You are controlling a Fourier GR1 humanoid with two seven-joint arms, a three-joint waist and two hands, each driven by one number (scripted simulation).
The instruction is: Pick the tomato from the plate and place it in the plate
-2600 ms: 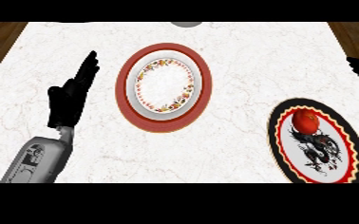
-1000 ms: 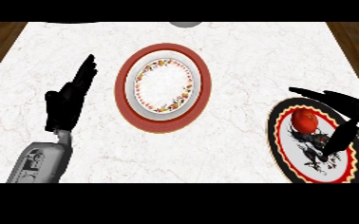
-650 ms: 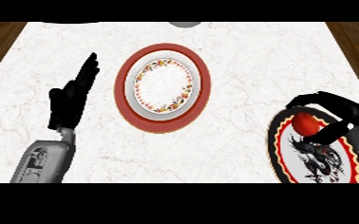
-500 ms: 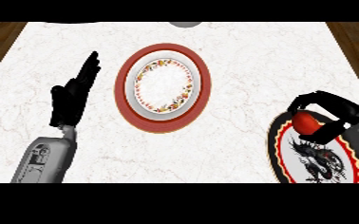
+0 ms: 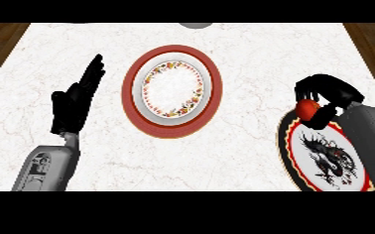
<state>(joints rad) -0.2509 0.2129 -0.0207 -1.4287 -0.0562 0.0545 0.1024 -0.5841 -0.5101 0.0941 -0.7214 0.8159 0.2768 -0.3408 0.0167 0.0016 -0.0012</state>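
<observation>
The tomato (image 5: 308,110) is being gripped by the curled fingers of the right hand (image 5: 326,96) at the upper edge of the black-rimmed plate (image 5: 293,158); the left hand (image 5: 73,101) is being held open, left of the red-rimmed plate (image 5: 139,114)

The counter (image 5: 242,144) is white marble with faint grey veins, edged by brown wood at the far corners. The middle plate (image 5: 173,91) has a broad brick-red rim, a pale grey band and a white centre ringed with small red and yellow flowers. The right plate (image 5: 322,159) is black-rimmed with a thin red line — its white centre bears a black, spiky, red-touched figure. The tomato (image 5: 307,111) is bright red. Each robot hand — left (image 5: 73,104), right (image 5: 326,93) — is black on a grey forearm.
</observation>
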